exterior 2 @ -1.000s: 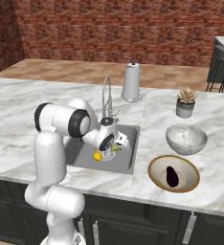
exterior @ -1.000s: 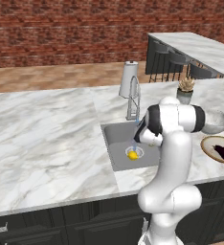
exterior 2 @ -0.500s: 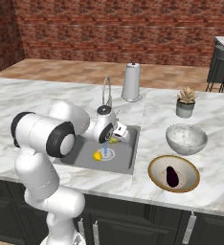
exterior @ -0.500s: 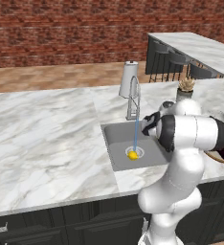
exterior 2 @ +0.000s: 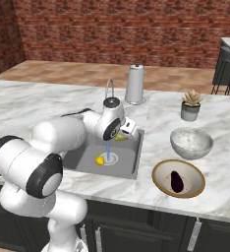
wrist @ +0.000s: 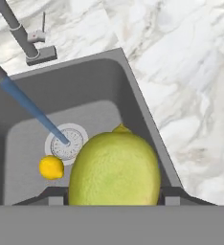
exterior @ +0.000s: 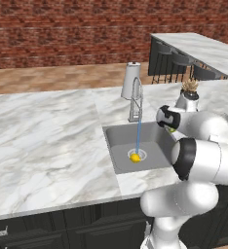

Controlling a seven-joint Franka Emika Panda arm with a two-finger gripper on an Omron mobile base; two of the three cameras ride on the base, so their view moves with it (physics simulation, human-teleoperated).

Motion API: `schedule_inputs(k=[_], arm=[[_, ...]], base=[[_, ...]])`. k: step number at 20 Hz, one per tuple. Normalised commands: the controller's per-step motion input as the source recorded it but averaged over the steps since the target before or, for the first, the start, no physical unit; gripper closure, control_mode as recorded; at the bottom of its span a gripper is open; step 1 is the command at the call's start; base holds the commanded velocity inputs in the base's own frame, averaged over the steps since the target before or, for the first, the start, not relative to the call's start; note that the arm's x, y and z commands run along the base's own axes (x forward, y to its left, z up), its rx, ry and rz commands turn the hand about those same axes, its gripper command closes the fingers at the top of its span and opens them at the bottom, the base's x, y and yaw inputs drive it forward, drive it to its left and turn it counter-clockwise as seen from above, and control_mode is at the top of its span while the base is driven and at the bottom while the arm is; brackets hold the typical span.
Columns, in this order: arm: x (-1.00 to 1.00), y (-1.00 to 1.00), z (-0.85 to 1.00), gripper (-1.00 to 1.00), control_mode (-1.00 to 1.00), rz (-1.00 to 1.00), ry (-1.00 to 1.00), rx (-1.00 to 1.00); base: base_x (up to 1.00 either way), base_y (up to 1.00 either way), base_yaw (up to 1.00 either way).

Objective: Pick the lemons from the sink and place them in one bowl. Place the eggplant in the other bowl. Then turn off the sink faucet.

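The eggplant (exterior 2: 176, 181) already lies in the tan wooden bowl (exterior 2: 161, 170) at the near right of the counter, so that part looks done. The gripper (exterior 2: 121, 134) has closed on the greenish lemon (wrist: 115, 170) and holds it above the right side of the sink (exterior: 117, 136). The bright yellow lemon (exterior: 135, 157) sits by the drain, just beside the water stream. The speckled stone bowl (exterior 2: 191, 143), farther right, has no lemons yet. The chrome faucet (exterior: 136, 99) is running. I can read no label or writing anywhere.
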Motion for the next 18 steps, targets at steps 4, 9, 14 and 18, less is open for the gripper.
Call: schedule_inputs(k=[4,9,14,18], arm=[[-0.31,-0.61,0.68,1.0,-1.0,0.0,-0.04,0.03],[-0.02,-0.64,0.6,1.0,-1.0,0.01,-0.03,0.0],[0.0,-0.74,0.39,1.0,-1.0,0.0,0.0,-0.03],[0.0,-0.64,0.08,1.0,-1.0,-0.07,0.0,-0.24]], base=[[0.0,0.0,0.0],[0.0,0.0,0.0],[0.0,0.0,0.0],[0.0,0.0,0.0]])
